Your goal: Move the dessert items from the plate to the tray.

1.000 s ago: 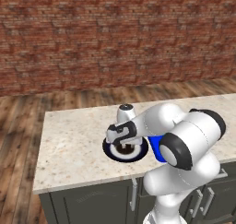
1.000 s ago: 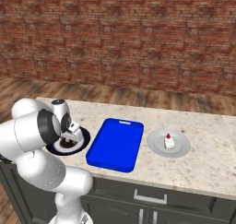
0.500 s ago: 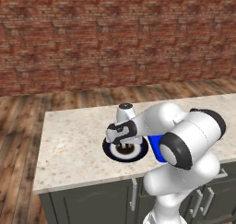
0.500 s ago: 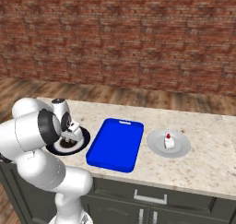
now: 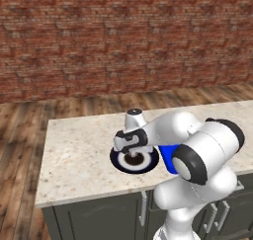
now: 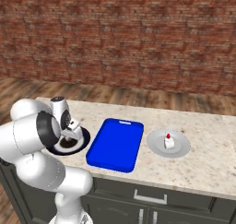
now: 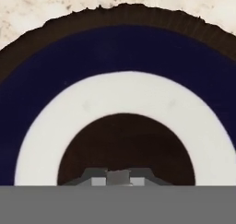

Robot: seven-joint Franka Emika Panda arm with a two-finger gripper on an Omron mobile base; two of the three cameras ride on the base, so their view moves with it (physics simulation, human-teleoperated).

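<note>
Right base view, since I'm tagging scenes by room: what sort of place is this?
Likely a kitchen: a speckled stone counter over dark cabinet doors, holding a plate, a blue tray and a small dessert dish.

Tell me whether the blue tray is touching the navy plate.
Apart. The right base view shows a strip of speckled counter between the tray and the plate.

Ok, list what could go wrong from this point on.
1. The end effector is shut low over the plate, but only a small greyish item can be made out between its tips in the hand view; it may lift away with nothing.
2. Pressing this close to the plate's centre, a lift could drag the plate.
3. The tray lies right beside the plate; a low carry could clip its near edge.
</note>
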